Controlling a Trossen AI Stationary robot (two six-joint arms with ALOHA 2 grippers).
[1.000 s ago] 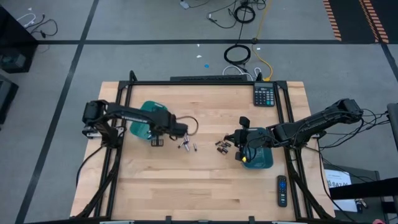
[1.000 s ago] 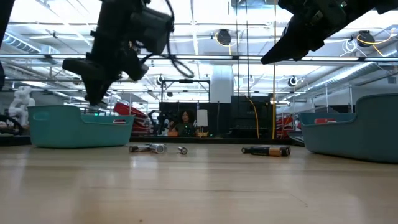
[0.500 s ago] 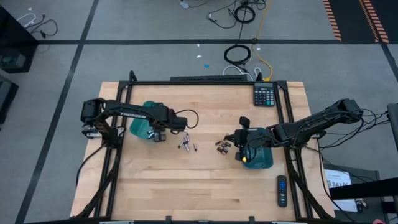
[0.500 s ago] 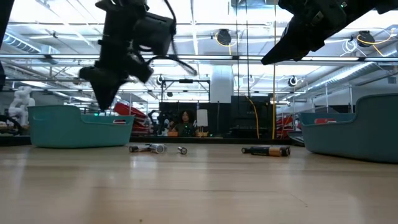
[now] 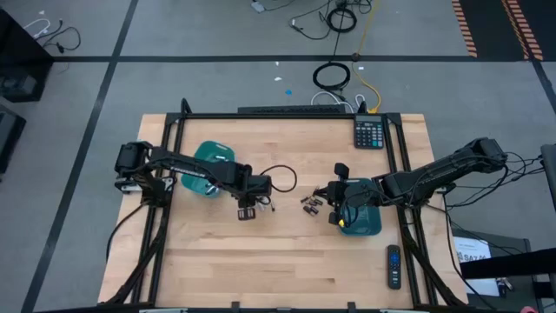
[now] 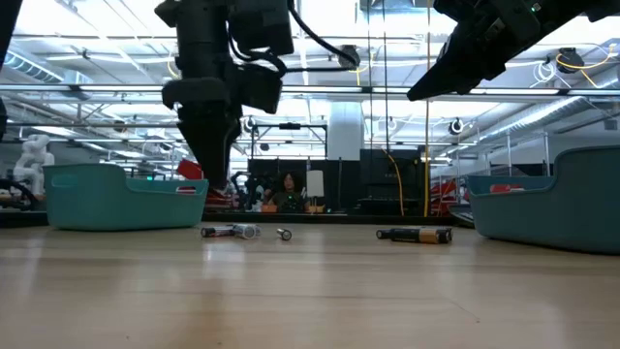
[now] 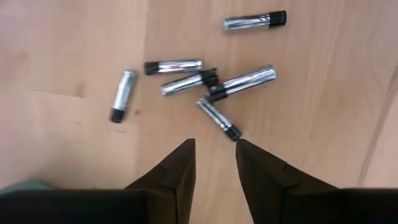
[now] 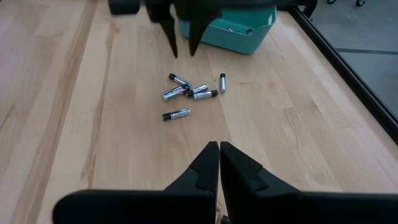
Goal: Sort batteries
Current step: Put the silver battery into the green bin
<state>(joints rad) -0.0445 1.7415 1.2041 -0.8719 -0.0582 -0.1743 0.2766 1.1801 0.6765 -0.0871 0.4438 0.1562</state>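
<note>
i'm on the left gripper (image 7: 214,163), which hangs just above the silver cells (image 7: 205,81) in the middle of the table, fingers a narrow gap apart and holding nothing. the nearest cell (image 7: 219,119) lies slanted just off the fingertips, its far end close against the crossed cluster. to do this well, as i judge it, i'd turn the wrist so the fingers straddle that cell across its width, come down straight, and close only once both tips are at the wood, so the neighbours don't get nudged or dragged along.

the right gripper (image 8: 219,163) waits over its tray (image 5: 363,221), fingers closed with nothing between them. the brown cells (image 5: 311,203) sit just beside that tray, well apart from my pile.

room is good: bare wood lies all round the silver pile, and the left tray (image 5: 201,170) is near, behind the arm, so i reckon the carry is short. the table frame (image 5: 174,130), calculator (image 5: 369,133) and remote (image 5: 393,266) are all well away. the cable loop (image 5: 280,179) on the left wrist sticks out high above the table, well clear of the pile.
</note>
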